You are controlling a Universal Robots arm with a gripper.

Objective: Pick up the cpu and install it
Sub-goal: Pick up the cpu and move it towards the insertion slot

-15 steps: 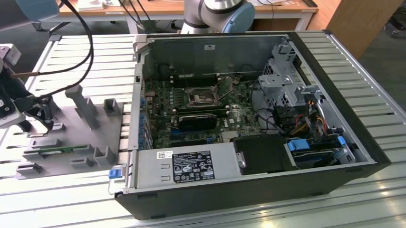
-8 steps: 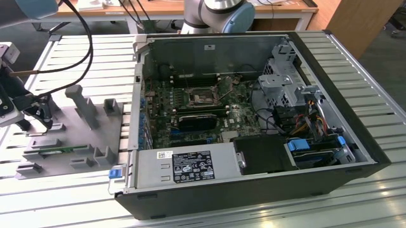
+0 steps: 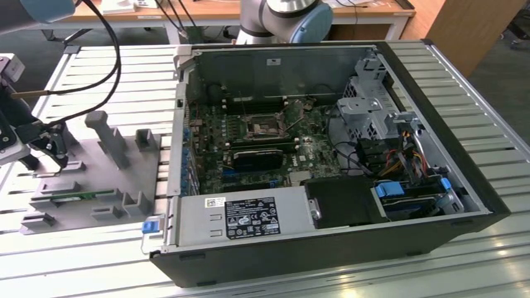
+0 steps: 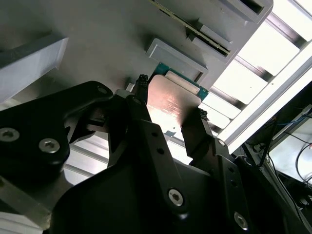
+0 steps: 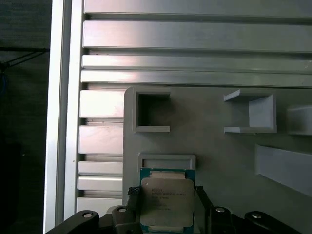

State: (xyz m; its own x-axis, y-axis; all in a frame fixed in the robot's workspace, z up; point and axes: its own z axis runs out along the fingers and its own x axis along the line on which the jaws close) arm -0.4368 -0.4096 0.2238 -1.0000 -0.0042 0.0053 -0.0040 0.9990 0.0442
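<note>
The cpu (image 5: pixel 165 200), a flat square chip with a silver-grey metal top and green edge, sits between my gripper's (image 5: pixel 165 195) two black fingers. In the second wrist view the cpu (image 4: pixel 170 105) has the fingers (image 4: pixel 141 97) pressed against two opposite edges, so my gripper (image 4: pixel 170 97) is shut on it. The chip is at a small framed pocket (image 5: pixel 166 161) of the grey holder plate; I cannot tell whether it rests there or hangs just clear. In the exterior view my gripper (image 3: pixel 54 148) is low over the grey holder plate (image 3: pixel 108 180) at that view's left. The motherboard's socket (image 3: pixel 267 127) lies inside the open computer case.
The open black computer case (image 3: pixel 331 248) fills the middle and right of the exterior view, with drive cage and cables (image 3: pixel 398 155) at its right. Upright posts (image 3: pixel 103 133) rise from the holder plate beside my gripper. A long green memory stick (image 3: pixel 74 197) lies on that plate. A slatted metal table (image 3: pixel 124 68) is underneath.
</note>
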